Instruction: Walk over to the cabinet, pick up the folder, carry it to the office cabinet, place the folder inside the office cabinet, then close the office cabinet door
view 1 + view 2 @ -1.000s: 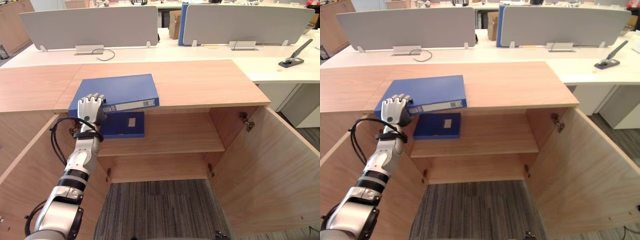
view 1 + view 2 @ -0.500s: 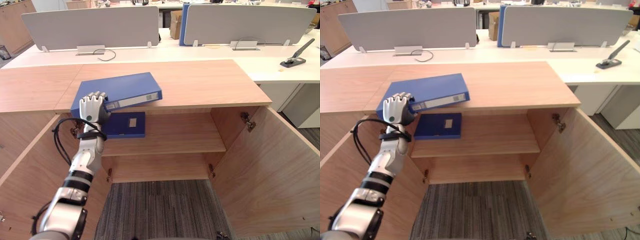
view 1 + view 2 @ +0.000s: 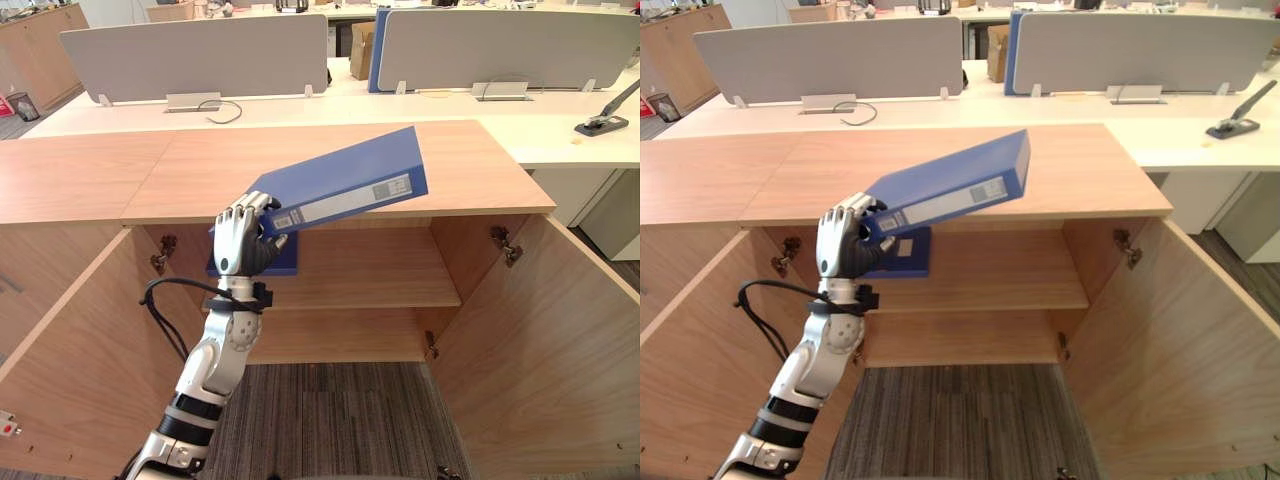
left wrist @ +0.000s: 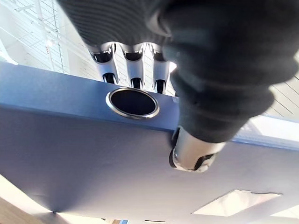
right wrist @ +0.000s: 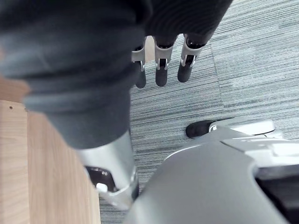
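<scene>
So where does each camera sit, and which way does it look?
Left eye view: on the head, looking down at the open cabinet; left hand grips the blue folder.
Right eye view: beside it, same scene.
Left wrist view: along that hand's fingers, curled over the folder.
Right wrist view: along the right hand, open, down at carpet.

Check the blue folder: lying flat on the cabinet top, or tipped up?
Tipped up. The left robot hand grips one end of the blue folder; the other end slants up over the cabinet top.
</scene>
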Available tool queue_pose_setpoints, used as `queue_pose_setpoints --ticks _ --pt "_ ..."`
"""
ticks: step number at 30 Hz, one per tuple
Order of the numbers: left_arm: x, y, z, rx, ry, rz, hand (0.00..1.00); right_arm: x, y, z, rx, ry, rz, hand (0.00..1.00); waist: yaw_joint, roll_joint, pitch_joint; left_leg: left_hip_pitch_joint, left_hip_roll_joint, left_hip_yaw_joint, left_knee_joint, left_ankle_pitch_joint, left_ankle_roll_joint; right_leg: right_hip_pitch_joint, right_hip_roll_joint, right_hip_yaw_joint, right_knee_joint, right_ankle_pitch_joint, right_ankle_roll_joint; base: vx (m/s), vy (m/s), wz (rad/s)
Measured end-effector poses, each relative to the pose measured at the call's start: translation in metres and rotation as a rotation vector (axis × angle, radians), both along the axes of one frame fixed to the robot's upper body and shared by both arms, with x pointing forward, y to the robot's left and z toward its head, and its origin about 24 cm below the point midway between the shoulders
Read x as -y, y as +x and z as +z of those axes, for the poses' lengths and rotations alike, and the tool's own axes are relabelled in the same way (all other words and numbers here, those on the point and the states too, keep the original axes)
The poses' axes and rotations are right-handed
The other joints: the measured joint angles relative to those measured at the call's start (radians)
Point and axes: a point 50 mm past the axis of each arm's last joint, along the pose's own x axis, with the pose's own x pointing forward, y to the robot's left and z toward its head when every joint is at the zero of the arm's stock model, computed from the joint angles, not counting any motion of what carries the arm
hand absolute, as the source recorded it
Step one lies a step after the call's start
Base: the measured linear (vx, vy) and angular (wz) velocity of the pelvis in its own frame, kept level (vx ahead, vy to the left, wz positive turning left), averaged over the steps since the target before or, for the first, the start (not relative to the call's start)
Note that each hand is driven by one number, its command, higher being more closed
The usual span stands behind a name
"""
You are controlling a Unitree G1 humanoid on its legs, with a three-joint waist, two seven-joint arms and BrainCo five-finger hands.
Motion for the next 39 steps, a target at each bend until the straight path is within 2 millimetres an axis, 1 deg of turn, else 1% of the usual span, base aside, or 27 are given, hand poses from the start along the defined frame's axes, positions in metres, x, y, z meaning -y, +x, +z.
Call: queue_pose_setpoints --ticks 4,6,10,11,12,13,14,15,17,18,19,20,21,23,25,27,30,34,37,39 --pt "-0.001 -0.009 0.008 0.03 -0.084 -0.021 1.0 0.0 -0.003 0.0 -0.008 0.0 -0.002 0.0 0.01 -0.002 -0.001 -0.001 0.001 -0.001 0.004 0.0 0.0 0.001 0.0 0.0 0.002 0.0 0.0 0.0 0.0 0.0" --pt "-0.001 -0.015 0.017 0.063 -0.165 -0.039 1.0 0.0 -0.003 -0.001 -0.005 0.003 -0.029 0.0 0.018 -0.004 -0.003 -0.002 0.001 -0.001 0.004 0.0 0.001 0.0 0.0 0.001 0.004 0.0 0.0 0.0 0.0 0.0" --pt "-0.003 -0.025 0.034 0.133 -0.336 -0.082 1.0 -0.002 -0.002 -0.001 0.007 0.019 -0.083 0.0 0.025 -0.005 -0.005 -0.006 0.001 0.001 0.004 0.003 0.004 -0.007 0.0 0.003 0.014 0.0 0.001 0.0 0.0 0.0" --pt "-0.002 -0.027 0.037 0.147 -0.375 -0.094 1.0 -0.003 0.004 0.0 0.017 0.02 -0.082 0.0 0.027 -0.005 -0.007 -0.012 0.001 0.0 0.001 0.006 0.005 -0.015 0.0 0.004 0.018 0.0 0.001 -0.03 0.002 0.02" --pt "0.0 -0.029 0.04 0.154 -0.432 -0.123 1.0 -0.004 0.017 0.002 0.041 0.01 -0.077 0.0 0.033 -0.005 -0.012 -0.025 0.001 -0.002 0.0 0.011 0.005 -0.031 0.001 0.004 0.023 0.0 0.002 -0.04 0.003 0.04" --pt "0.0 -0.029 0.039 0.147 -0.469 -0.141 1.0 -0.004 0.022 0.002 0.05 0.004 -0.089 0.0 0.037 -0.005 -0.012 -0.028 0.002 -0.003 0.0 0.013 0.006 -0.035 0.002 0.004 0.027 0.0 0.002 -0.06 0.004 0.11" --pt "0.0 -0.03 0.036 0.12 -0.552 -0.193 1.0 -0.008 0.031 0.004 0.074 0.009 -0.102 0.0 0.048 -0.006 -0.014 -0.033 0.001 -0.009 0.004 0.019 0.009 -0.037 0.003 0.003 0.031 0.001 0.002 -0.02 0.002 0.1" --pt "0.0 -0.03 0.036 0.113 -0.57 -0.203 1.0 -0.008 0.033 0.004 0.079 0.011 -0.102 0.0 0.05 -0.006 -0.015 -0.033 0.001 -0.01 0.004 0.02 0.009 -0.037 0.002 0.003 0.032 0.001 0.002 -0.02 0.002 0.12" --pt "-0.004 -0.032 0.028 0.063 -0.702 -0.254 1.0 -0.015 0.046 0.008 0.13 0.025 -0.093 0.0 0.07 -0.007 -0.024 -0.034 0.001 -0.014 0.004 0.023 0.01 -0.037 0.002 0.002 0.034 0.001 0.002 -0.02 0.004 0.05" --pt "-0.007 -0.032 0.026 0.049 -0.748 -0.272 1.0 -0.016 0.05 0.009 0.151 0.027 -0.09 0.0 0.073 -0.008 -0.027 -0.034 0.001 -0.014 0.004 0.023 0.01 -0.037 0.002 0.002 0.034 0.001 0.002 0.0 0.0 0.0" --pt "-0.011 -0.032 0.023 0.022 -0.838 -0.316 1.0 -0.017 0.058 0.013 0.195 0.03 -0.098 0.0 0.074 -0.008 -0.028 -0.034 0.002 -0.015 0.004 0.024 0.011 -0.037 0.002 0.002 0.035 0.001 0.003 -0.04 0.005 0.01" --pt "-0.015 -0.032 0.02 -0.012 -0.967 -0.391 1.0 -0.016 0.067 0.019 0.25 0.027 -0.116 0.0 0.073 -0.009 -0.029 -0.035 0.002 -0.015 0.004 0.027 0.012 -0.039 0.002 0.002 0.036 0.002 0.004 -0.04 0.005 0.0" --pt "-0.016 -0.031 0.019 -0.02 -1.013 -0.415 1.0 -0.015 0.072 0.023 0.284 0.025 -0.124 0.0 0.073 -0.009 -0.029 -0.036 0.002 -0.015 0.004 0.027 0.012 -0.04 0.002 0.002 0.036 0.003 0.005 -0.05 0.007 -0.01" --pt "-0.02 -0.03 0.016 -0.047 -1.154 -0.509 1.0 -0.013 0.093 0.043 0.431 0.019 -0.134 0.0 0.07 -0.015 -0.032 -0.037 0.003 -0.015 0.004 0.029 0.013 -0.041 0.002 0.002 0.035 0.004 0.006 -0.04 0.006 -0.01" --pt "-0.025 -0.031 0.014 -0.05 -1.193 -0.528 1.0 -0.012 0.108 0.059 0.536 0.019 -0.137 0.0 0.065 -0.017 -0.033 -0.036 0.001 -0.014 0.004 0.03 0.013 -0.041 0.002 0.001 0.036 0.005 0.006 0.0 0.0 0.0" --pt "-0.035 -0.035 0.007 -0.05 -1.24 -0.512 1.0 -0.013 0.125 0.085 0.7 0.024 -0.151 0.0 0.05 -0.019 -0.034 -0.035 0.001 -0.014 0.004 0.031 0.013 -0.041 0.003 0.001 0.036 0.005 0.006 0.0 0.0 0.0" --pt "-0.045 -0.04 -0.005 -0.057 -1.303 -0.468 1.0 -0.011 0.136 0.106 0.82 0.021 -0.176 0.0 0.046 -0.021 -0.036 -0.035 0.001 -0.013 0.004 0.031 0.013 -0.042 0.004 0.001 0.035 0.006 0.006 0.0 0.0 0.0" --pt "-0.049 -0.043 -0.012 -0.065 -1.321 -0.442 1.0 -0.014 0.147 0.127 0.938 0.053 -0.192 0.0 0.045 -0.023 -0.036 -0.034 0.002 -0.013 0.004 0.031 0.013 -0.042 0.004 0.001 0.033 0.006 0.006 0.0 0.0 0.0" --pt "-0.05 -0.043 -0.016 -0.088 -1.318 -0.439 1.0 -0.02 0.156 0.148 1.063 0.17 -0.223 0.0 0.045 -0.023 -0.037 -0.034 0.002 -0.011 0.004 0.031 0.013 -0.042 0.004 0.001 0.032 0.006 0.006 0.0 0.0 0.0" --pt "-0.05 -0.042 -0.021 -0.109 -1.311 -0.437 1.0 -0.022 0.163 0.171 1.177 0.218 -0.192 0.0 0.045 -0.025 -0.038 -0.034 0.002 -0.01 0.004 0.03 0.012 -0.043 0.004 0.001 0.03 0.006 0.007 0.0 0.0 0.0"
